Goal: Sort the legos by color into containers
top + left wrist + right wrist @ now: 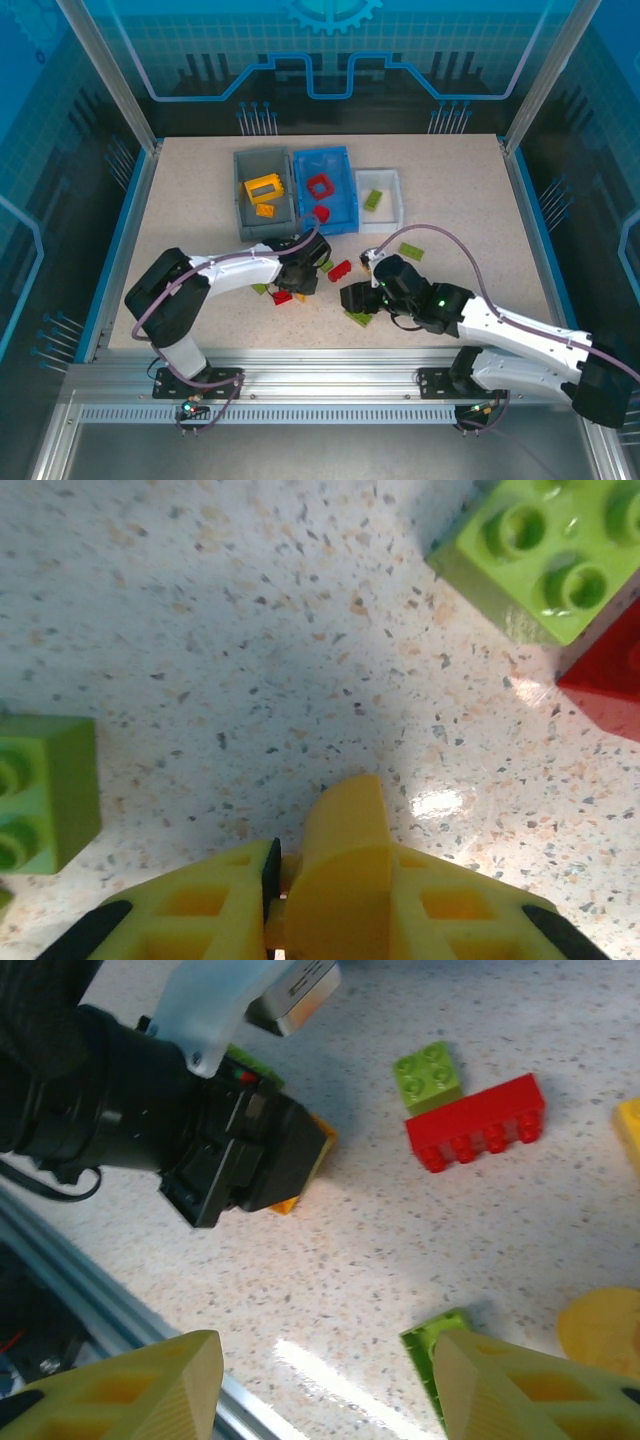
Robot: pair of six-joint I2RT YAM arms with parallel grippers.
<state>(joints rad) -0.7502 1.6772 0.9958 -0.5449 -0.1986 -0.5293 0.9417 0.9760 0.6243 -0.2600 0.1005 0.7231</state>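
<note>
At the left end effector (335,880), a yellow lego (340,820) pinched, mostly cut off; right end effector (325,1352) wide.

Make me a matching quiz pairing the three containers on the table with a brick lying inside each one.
Containers: 1 grey plastic bin; 2 bright blue plastic bin; 3 small white plastic tray.
Bricks: A light green brick; B yellow square frame brick; C red square frame brick.
Pairs: 1-B; 2-C; 3-A.
</note>
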